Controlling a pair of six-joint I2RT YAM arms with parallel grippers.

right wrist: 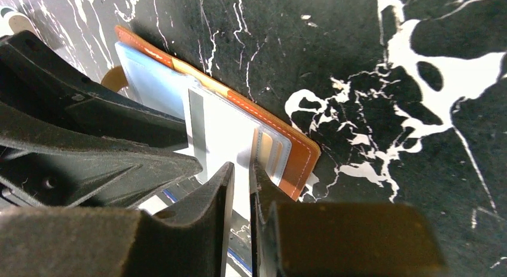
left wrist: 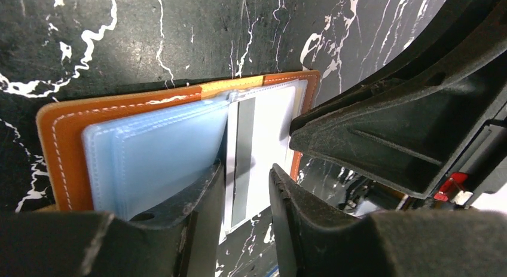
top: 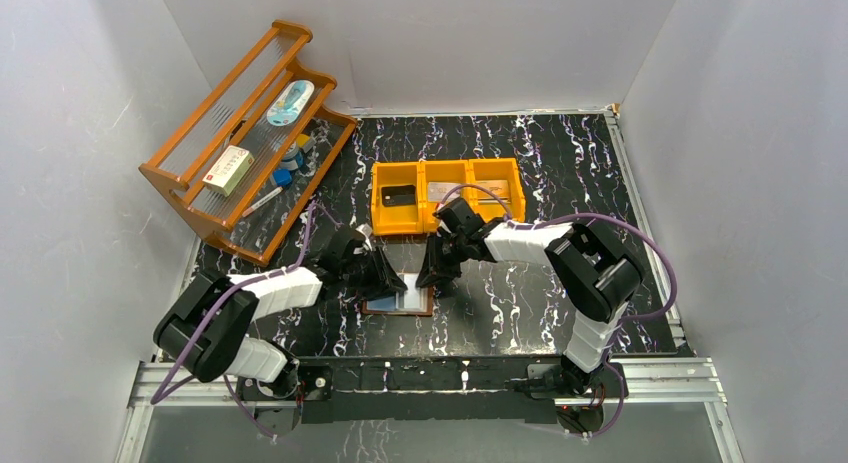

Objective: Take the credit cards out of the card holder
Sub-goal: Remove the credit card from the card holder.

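Observation:
The brown leather card holder lies open on the black marbled table between both arms. In the left wrist view its stitched leather carries pale-blue pockets, and beside them a white card with a grey stripe. My left gripper is open; one finger rests on the blue pockets and the striped card shows in the gap. My right gripper stands over the white card with only a narrow gap between its jaws. A tan card sits in a pocket by its right finger. From above, both grippers meet over the holder.
Just behind the holder stands an orange three-compartment bin, with a black card in its left compartment and flat cards in the other two. A wooden rack with a white-and-red box fills the back left. White walls enclose the table.

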